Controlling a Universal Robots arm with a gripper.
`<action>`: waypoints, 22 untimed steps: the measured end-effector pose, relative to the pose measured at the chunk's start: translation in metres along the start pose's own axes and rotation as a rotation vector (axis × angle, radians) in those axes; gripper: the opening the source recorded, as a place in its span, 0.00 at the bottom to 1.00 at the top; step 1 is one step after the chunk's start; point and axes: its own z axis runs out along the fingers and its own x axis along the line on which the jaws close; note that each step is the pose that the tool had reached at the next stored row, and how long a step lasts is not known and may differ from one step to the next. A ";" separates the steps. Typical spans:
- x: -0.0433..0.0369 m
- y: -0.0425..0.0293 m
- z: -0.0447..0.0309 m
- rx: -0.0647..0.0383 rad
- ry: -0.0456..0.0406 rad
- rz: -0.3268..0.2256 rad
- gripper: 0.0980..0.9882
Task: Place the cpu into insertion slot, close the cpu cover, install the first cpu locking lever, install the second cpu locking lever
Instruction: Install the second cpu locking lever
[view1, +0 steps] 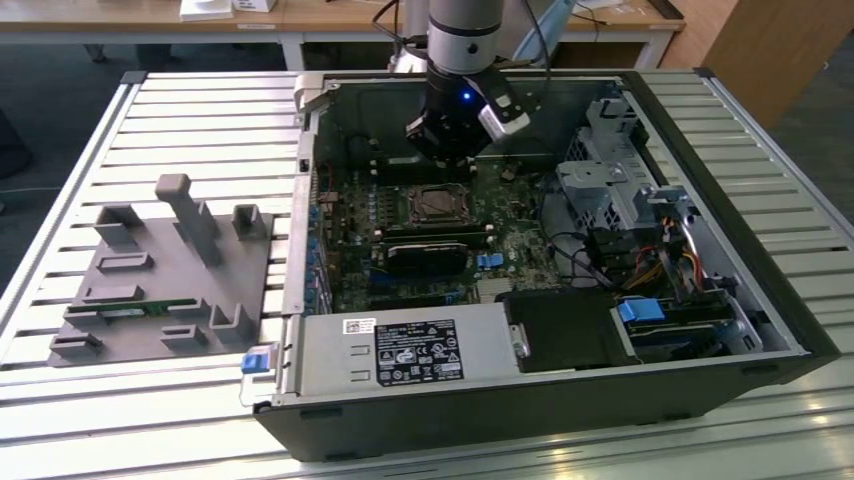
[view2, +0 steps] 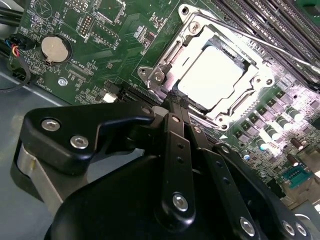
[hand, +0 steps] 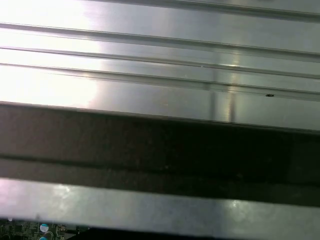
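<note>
We see a ribbed, silvery aluminium slatted table. Directly on it rest an open black desktop computer case and, beside it at the exterior view's left, a grey plastic fixture tray with upright posts.

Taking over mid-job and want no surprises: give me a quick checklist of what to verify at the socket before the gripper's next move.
1. Cpu seated in the insertion slot: ok, its pale metal top lies flat inside the socket.
2. Cpu cover closed: ok, the silvery frame lies flat around the chip in the second wrist view.
3. Locking levers latched: no; one thin lever sticks out from the socket over the memory slots.
4. Gripper position: ok, its tips sit at the socket's edge; in the exterior view it hangs just above the socket.
5. Gripper load: ok, nothing is seen between its tips, which are together.
</note>
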 end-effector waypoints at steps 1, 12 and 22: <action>0.0000 -0.0003 0.0000 0.000 0.0000 0.000 0.01; 0.0004 -0.0050 0.0001 0.000 0.0000 0.000 0.01; 0.0011 -0.0145 0.0002 0.000 0.0000 0.000 0.01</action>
